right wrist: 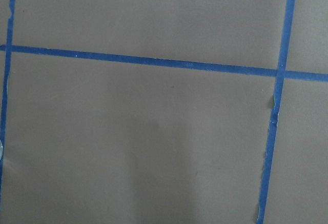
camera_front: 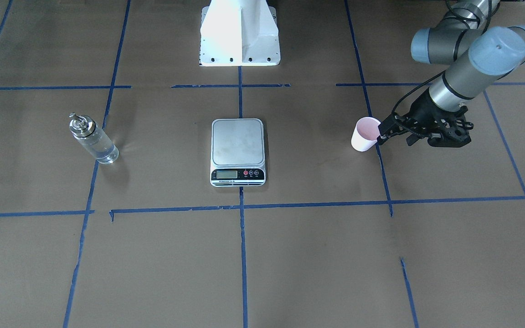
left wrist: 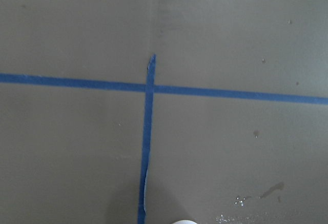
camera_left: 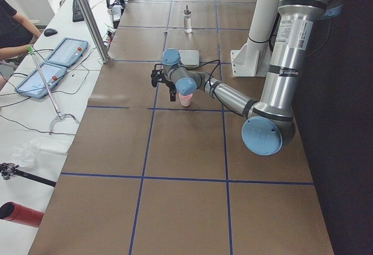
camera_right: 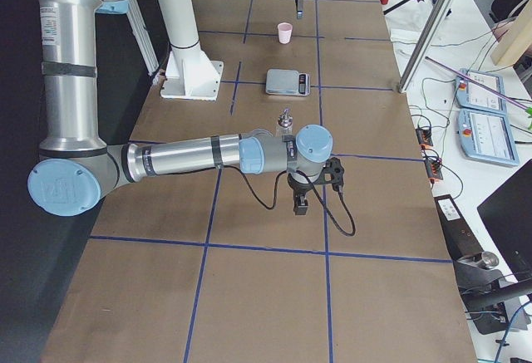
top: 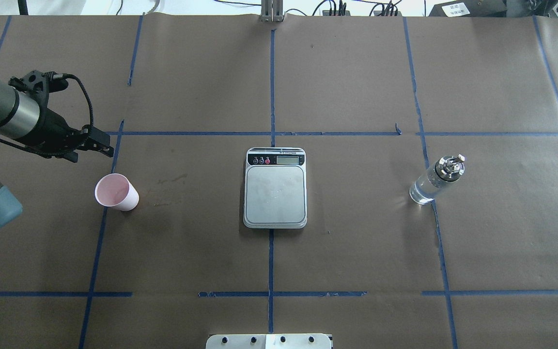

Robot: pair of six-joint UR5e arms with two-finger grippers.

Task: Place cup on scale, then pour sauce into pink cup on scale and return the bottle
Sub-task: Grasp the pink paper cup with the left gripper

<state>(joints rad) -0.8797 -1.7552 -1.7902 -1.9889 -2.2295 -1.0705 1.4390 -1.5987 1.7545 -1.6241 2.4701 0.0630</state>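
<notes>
One cup (top: pixel 116 192), one scale (top: pixel 275 190), one bottle (top: pixel 435 181), all upright on the counter (top: pixel 356 252), well apart. Left gripper (top: pixel 105 148) near cup, holding nothing; open wide. Right gripper (camera_right: pixel 300 206): open wide.

Blue tape grid (camera_front: pixel 243 228); perhaps tablets (camera_left: pixel 66 51)
</notes>
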